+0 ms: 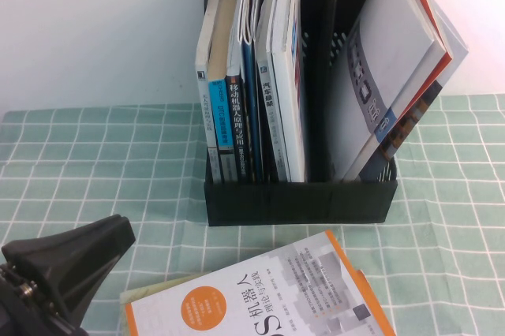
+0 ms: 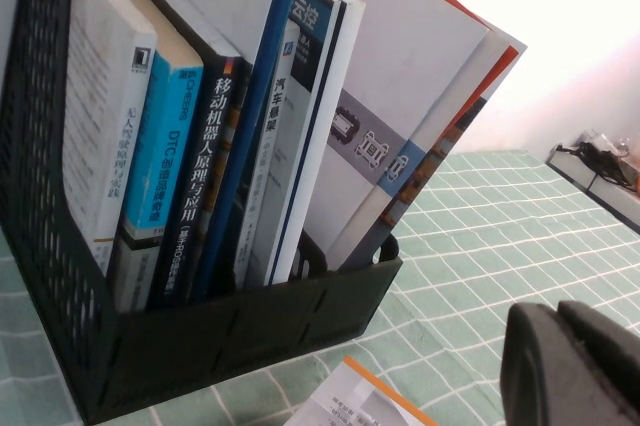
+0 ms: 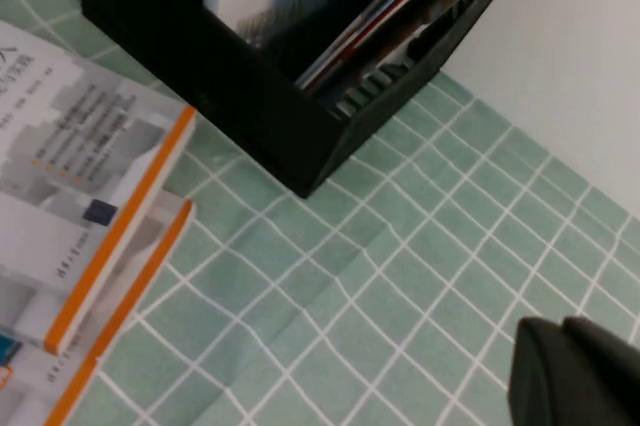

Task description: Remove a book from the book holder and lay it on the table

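The book (image 1: 260, 296), white with an orange border and orange circle, lies flat on the table (image 1: 79, 154) in front of the book holder (image 1: 300, 202), cut off by the near edge of the high view. Its corner shows in the left wrist view (image 2: 365, 401) and its orange edge in the right wrist view (image 3: 80, 176). My left gripper (image 1: 120, 233) hovers shut and empty at the front left, beside the book (image 2: 555, 346). My right gripper (image 3: 560, 346) is shut and empty above the bare cloth to the right of the holder (image 3: 230, 76); it is outside the high view.
Several upright books (image 1: 237, 91) fill the holder's left slots (image 2: 250, 336). A grey-covered, red-edged magazine (image 1: 394, 60) leans in the right slot. A white wall stands behind. A dark object (image 2: 600, 161) sits at the table's far edge.
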Available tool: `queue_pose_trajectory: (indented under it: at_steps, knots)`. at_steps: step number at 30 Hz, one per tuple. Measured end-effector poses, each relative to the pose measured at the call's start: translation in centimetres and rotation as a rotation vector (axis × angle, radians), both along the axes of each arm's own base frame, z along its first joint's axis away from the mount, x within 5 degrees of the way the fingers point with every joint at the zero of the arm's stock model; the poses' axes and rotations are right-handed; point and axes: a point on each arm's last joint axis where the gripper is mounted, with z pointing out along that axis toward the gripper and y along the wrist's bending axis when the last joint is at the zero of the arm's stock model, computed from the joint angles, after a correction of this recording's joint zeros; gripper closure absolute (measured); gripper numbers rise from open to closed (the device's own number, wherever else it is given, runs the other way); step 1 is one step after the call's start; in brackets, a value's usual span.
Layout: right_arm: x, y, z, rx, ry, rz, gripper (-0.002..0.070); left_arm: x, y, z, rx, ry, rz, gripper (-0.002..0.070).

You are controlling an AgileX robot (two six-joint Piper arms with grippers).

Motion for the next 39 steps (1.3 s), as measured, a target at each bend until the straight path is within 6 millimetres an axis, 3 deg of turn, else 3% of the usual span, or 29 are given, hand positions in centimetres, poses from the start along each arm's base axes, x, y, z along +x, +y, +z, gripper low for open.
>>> queue_pose_trajectory:
  at_steps: [9, 23, 28, 32, 39]
  knots:
    - [-2.2, -3.1, -5.7, 0.259, -0.044, 0.002, 0.0678, 0.0, 0.0, 0.0, 0.004, -0.003, -0.001, 0.0678]
    - [-2.3, -3.3, -5.8, 0.292, -0.05, 0.001, 0.0678, -0.1, 0.1, -0.7, 0.021, 0.016, 0.001, 0.0678]
    - [-2.3, -3.3, -5.8, 0.294, -0.051, 0.001, 0.0678, -1.2, 1.3, -0.8, -0.021, -0.032, 0.011, 0.0678]
    - [-2.3, -3.3, -5.8, 0.294, -0.051, 0.001, 0.0678, -2.4, 3.2, -2.5, -0.062, -0.085, 0.1, 0.0678]
    - [-2.3, -3.3, -5.8, 0.294, -0.051, 0.001, 0.0678, -3.4, 5.9, -7.9, 0.03, -0.179, 0.379, 0.0678]
